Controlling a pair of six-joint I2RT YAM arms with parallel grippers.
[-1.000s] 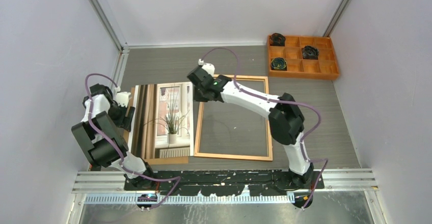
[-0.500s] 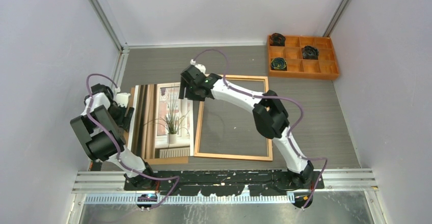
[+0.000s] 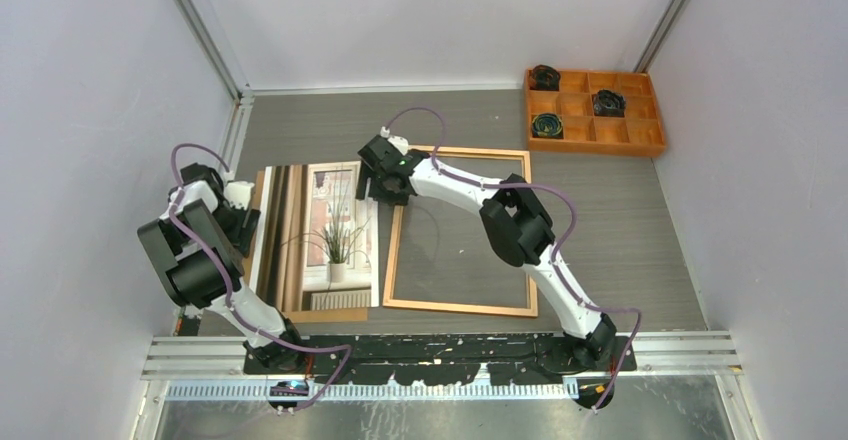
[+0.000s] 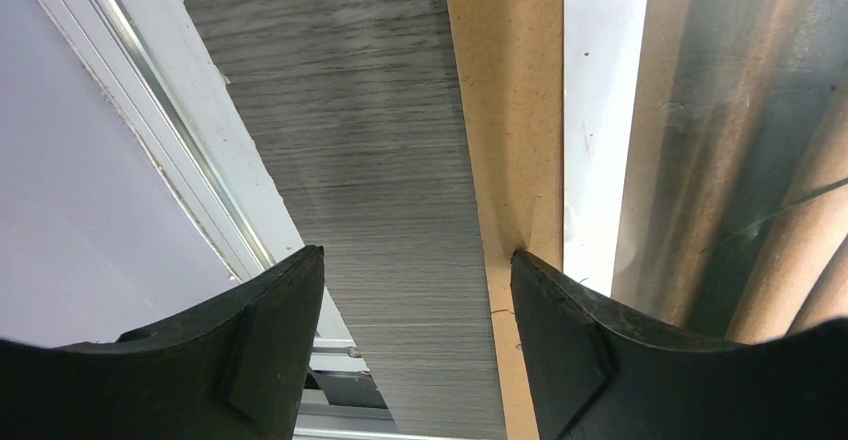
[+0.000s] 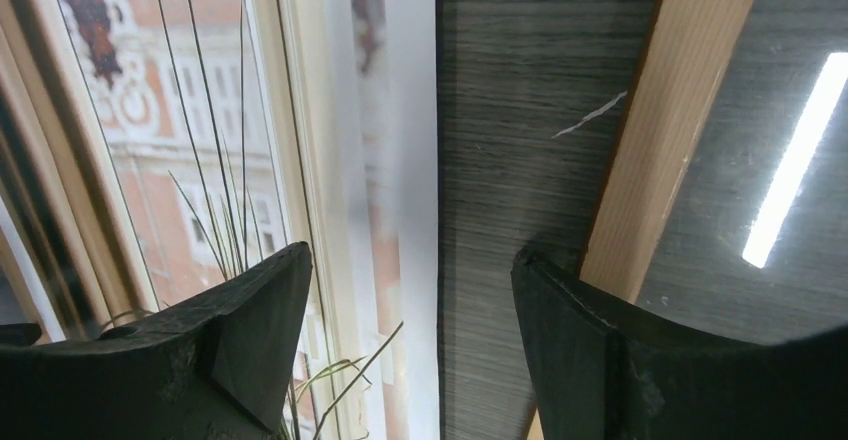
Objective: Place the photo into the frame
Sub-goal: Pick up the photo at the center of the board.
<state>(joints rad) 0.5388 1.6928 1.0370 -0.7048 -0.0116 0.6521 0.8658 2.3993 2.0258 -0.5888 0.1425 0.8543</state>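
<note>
jaws of the right gripper [image 5: 405, 290] stood apart and empty, one finger over the photo [image 5: 200, 110], the other over the left rail of the frame [image 5: 650, 140]. the left gripper [image 4: 415, 280] was released too, over the table [image 4: 380, 160] beside the backing board [image 4: 505, 110]. the photo lay on that board, just left of the frame.

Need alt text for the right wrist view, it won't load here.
Open right gripper hangs empty over a strip of grey wood-grain table, with the large plant-at-window photo print at left and the thin wooden picture frame at right.
</note>
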